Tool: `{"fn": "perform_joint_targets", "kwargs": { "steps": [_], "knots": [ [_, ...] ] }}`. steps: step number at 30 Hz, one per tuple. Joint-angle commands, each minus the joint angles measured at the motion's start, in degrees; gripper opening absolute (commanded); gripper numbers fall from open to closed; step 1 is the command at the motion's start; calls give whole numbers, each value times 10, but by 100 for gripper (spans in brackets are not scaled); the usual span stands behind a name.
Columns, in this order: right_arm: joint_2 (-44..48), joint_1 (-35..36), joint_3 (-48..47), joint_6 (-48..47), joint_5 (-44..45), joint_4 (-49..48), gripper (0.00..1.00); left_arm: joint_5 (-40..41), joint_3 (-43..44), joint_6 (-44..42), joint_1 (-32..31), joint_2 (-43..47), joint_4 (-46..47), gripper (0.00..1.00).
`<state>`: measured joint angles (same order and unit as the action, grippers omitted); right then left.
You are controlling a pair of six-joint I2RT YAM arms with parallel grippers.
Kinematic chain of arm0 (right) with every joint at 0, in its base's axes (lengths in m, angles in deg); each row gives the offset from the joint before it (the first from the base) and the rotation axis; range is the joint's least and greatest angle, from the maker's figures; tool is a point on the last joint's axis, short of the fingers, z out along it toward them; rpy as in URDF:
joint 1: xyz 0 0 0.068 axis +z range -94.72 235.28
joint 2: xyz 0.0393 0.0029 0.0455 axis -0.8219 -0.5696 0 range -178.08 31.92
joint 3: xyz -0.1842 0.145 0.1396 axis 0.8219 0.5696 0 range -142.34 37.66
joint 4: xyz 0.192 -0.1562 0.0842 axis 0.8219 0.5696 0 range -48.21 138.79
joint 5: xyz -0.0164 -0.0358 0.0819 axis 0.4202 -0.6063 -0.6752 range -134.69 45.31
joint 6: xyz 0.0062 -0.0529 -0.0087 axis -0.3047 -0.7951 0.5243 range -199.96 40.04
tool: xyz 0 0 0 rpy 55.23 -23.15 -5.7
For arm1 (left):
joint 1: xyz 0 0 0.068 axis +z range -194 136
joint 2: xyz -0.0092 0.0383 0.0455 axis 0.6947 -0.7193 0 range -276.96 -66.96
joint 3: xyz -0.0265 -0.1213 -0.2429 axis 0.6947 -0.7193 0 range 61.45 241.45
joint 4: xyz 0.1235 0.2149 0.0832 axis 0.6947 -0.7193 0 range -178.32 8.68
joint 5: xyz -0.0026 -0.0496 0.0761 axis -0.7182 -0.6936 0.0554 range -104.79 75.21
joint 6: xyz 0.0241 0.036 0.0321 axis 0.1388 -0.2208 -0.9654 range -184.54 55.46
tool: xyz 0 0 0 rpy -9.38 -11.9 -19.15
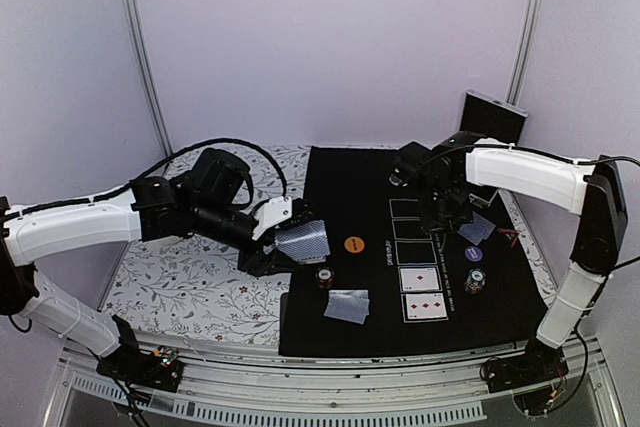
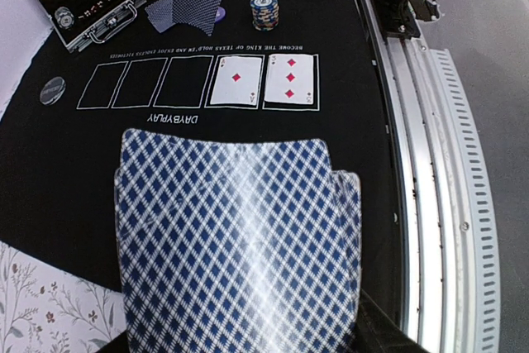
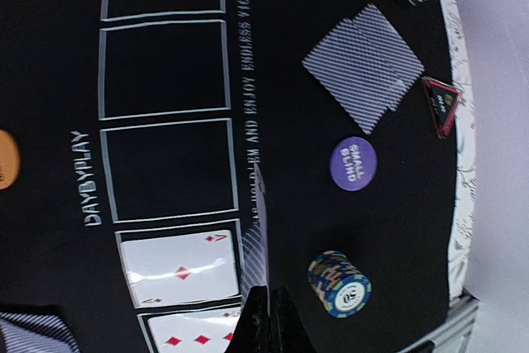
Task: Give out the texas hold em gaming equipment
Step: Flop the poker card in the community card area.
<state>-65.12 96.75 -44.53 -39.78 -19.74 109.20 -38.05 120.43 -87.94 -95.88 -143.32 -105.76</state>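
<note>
**Poker kit on the counter [image 1: 190,282]**

Left pincer [image 1: 282,234], centre-left: part-open, clamping the blue-backed deck [image 2: 240,237]. Right pincer [image 1: 447,212], centre-right: closed on a single card [image 3: 259,229] held edge-on over the black mat [image 1: 340,187]. Two face-up diamond cards [image 1: 419,279] fill the mat's lower-right boxes.

Lab booth: bare lilac walls [image 1: 330,37], aluminium rail [image 1: 350,373]
</note>
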Motion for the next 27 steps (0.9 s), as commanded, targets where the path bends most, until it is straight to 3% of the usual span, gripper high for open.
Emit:
{"fn": "perform_joint_targets", "kwargs": {
  "steps": [1,12,27],
  "knots": [
    [-79,-5,-55,41,93,106,2,-3,-1,-5,-7,16,10,58],
    [-278,8,-170,-10,55,82,2,-3,-1,-5,-6,15,8,58],
    [-321,-6,-184,-19,-42,-4,2,-4,-1,-5,-6,16,8,58]
  ]
}}
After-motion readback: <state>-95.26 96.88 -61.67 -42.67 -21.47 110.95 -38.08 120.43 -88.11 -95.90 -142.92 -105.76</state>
